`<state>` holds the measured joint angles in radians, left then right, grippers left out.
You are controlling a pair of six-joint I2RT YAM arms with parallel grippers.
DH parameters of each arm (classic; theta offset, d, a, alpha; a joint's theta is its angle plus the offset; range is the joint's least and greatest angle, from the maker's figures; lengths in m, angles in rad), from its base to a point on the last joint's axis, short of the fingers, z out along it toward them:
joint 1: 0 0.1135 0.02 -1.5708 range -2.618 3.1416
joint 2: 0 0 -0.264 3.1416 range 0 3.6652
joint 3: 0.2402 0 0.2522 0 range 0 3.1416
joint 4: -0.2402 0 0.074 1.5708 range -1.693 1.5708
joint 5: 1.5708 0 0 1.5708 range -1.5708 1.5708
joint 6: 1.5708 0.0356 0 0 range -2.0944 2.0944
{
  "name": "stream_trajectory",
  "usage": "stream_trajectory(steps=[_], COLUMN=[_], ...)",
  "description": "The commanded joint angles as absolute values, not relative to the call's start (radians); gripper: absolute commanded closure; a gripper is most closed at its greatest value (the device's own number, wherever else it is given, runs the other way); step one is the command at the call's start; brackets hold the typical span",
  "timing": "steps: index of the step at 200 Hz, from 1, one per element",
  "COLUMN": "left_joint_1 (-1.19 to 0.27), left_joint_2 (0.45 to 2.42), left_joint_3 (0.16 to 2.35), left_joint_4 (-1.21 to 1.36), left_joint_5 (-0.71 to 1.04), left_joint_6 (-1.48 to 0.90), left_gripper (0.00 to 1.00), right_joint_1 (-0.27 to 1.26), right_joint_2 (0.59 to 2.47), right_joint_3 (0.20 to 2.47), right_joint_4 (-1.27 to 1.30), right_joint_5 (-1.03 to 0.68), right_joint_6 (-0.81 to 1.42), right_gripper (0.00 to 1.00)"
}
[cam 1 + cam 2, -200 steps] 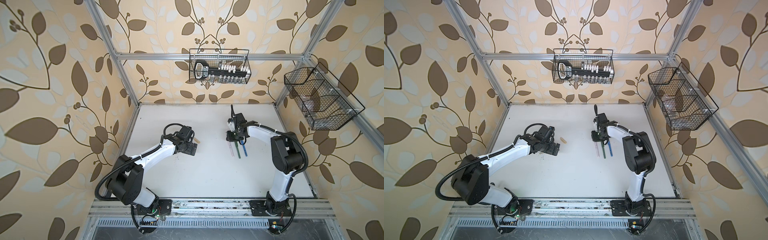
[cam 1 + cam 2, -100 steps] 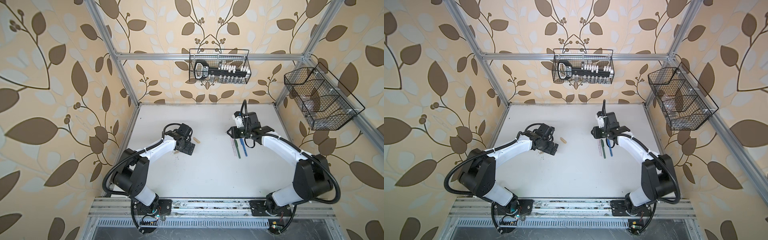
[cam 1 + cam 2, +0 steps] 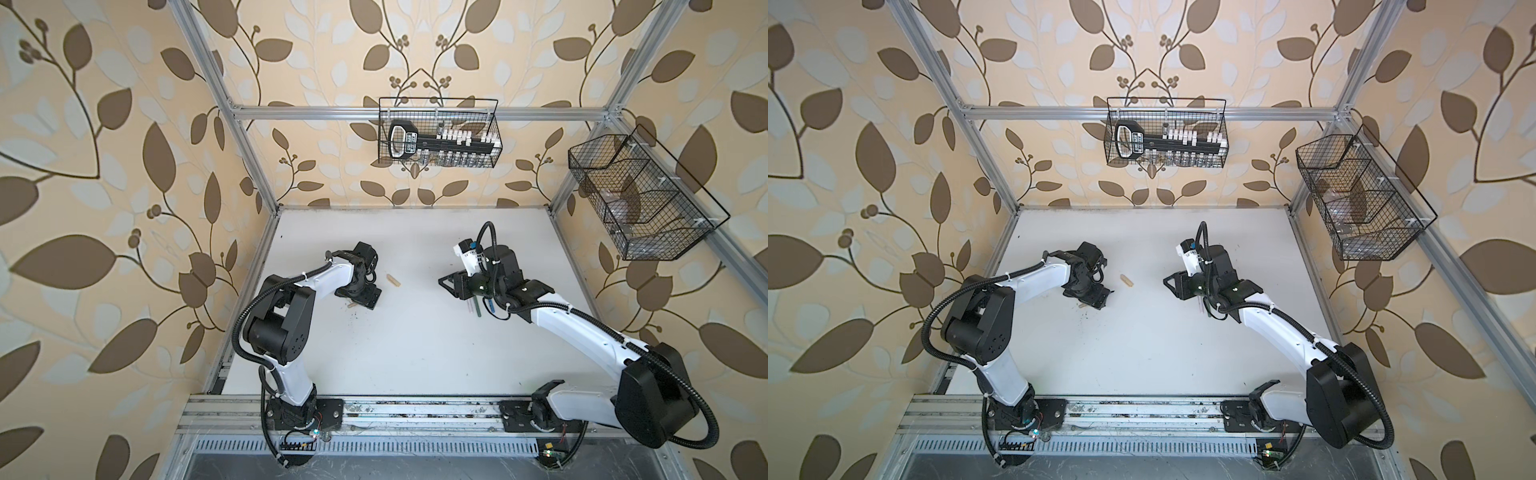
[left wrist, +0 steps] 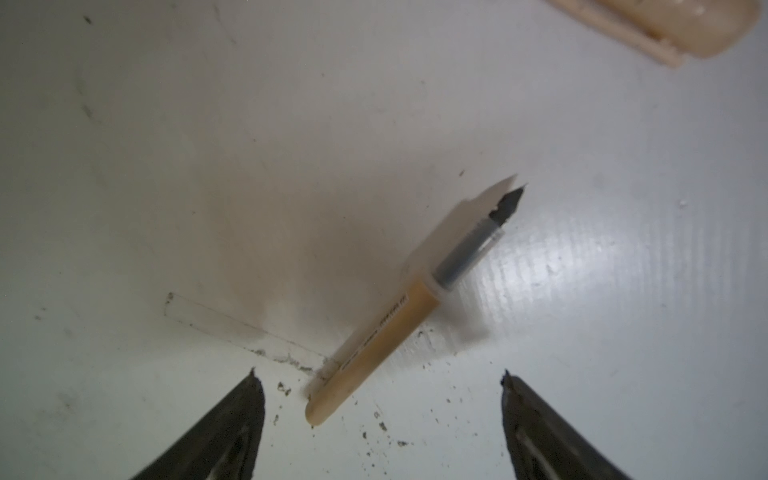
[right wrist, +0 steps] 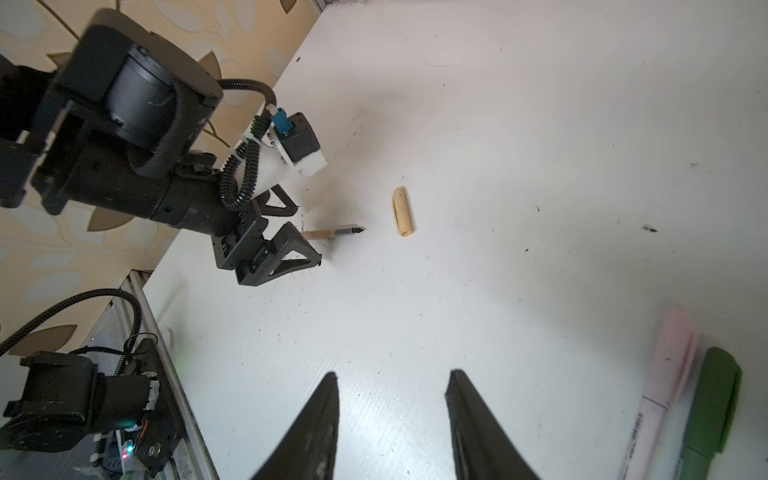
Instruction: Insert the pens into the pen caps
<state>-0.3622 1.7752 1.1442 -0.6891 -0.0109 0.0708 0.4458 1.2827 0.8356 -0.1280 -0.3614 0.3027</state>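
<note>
A white table (image 3: 415, 353) fills the floor of a cell lined with leaf-patterned wallpaper (image 3: 104, 208), and a wire basket (image 3: 436, 99) hangs on the back wall.

On the left, the left gripper (image 4: 379, 374) is down at the table with its jaws spread wide and gripping nothing. The tan pen (image 4: 386, 328) lies flat on the table. Its blunt back end sits in the gap between the two fingers, nearer one of them, with clear space on both sides. Its dark uncapped tip points away from the gripper. Just past that tip, and not touching it, the tan cap (image 5: 402, 212) lies crosswise on the table. In both top views it is alone, a little right of the left gripper.

Right of centre, the right gripper (image 5: 392, 374) is above bare table, its jaws partly apart and empty. Beside it the pink pen (image 5: 669, 374) and green pen (image 5: 715, 399) lie side by side with their caps on. In a top view the blue pen (image 3: 491, 308) lies next to them on the right, half hidden under the wrist.
</note>
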Motion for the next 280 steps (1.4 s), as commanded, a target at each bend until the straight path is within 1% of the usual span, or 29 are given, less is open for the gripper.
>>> stream_trajectory(steps=[1, 15, 37, 105, 130, 141, 167, 186, 217, 234, 252, 272, 280], left_joint_1=[-0.357, -0.357, -0.357, -0.37, -0.38, -0.386, -0.393, -0.394, -0.406, -0.416, -0.43, -0.441, -0.446], left_joint_2=[1.809, 1.827, 1.84, 1.808, 1.803, 1.804, 1.816, 1.818, 1.812, 1.812, 1.821, 1.832, 1.835], left_joint_3=[1.19, 1.194, 1.201, 1.152, 1.141, 1.138, 1.14, 1.143, 1.122, 1.117, 1.125, 1.131, 1.132], left_joint_4=[-0.736, -0.735, -0.741, -0.732, -0.727, -0.724, -0.726, -0.732, -0.719, -0.713, -0.722, -0.727, -0.727], left_joint_5=[0.032, 0.012, 0.03, 0.048, 0.049, 0.032, 0.001, 0.0, 0.019, 0.045, 0.047, 0.057, 0.061], left_joint_6=[0.102, 0.097, 0.101, 0.053, 0.035, 0.028, 0.019, 0.015, 0.003, -0.003, -0.005, -0.005, -0.003], left_gripper=[0.14, 0.16, 0.19, 0.29, 0.39, 0.39, 0.46, 0.53, 0.6, 0.66, 0.7, 0.8, 0.82], right_joint_1=[0.448, 0.448, 0.449, 0.442, 0.44, 0.438, 0.439, 0.439, 0.43, 0.427, 0.428, 0.428, 0.426], right_joint_2=[1.255, 1.251, 1.244, 1.256, 1.256, 1.259, 1.253, 1.25, 1.268, 1.277, 1.276, 1.273, 1.27], right_joint_3=[0.81, 0.798, 0.785, 0.776, 0.779, 0.781, 0.773, 0.769, 0.789, 0.799, 0.798, 0.795, 0.789], right_joint_4=[-0.069, -0.06, -0.054, -0.03, -0.029, -0.03, -0.023, -0.01, -0.005, -0.004, 0.001, -0.005, -0.005], right_joint_5=[-0.404, -0.413, -0.414, -0.426, -0.43, -0.432, -0.441, -0.445, -0.464, -0.474, -0.479, -0.476, -0.473], right_joint_6=[0.323, 0.33, 0.335, 0.351, 0.356, 0.357, 0.367, 0.371, 0.373, 0.376, 0.38, 0.381, 0.38], right_gripper=[0.56, 0.55, 0.55, 0.55, 0.54, 0.55, 0.55, 0.54, 0.54, 0.54, 0.54, 0.54, 0.54])
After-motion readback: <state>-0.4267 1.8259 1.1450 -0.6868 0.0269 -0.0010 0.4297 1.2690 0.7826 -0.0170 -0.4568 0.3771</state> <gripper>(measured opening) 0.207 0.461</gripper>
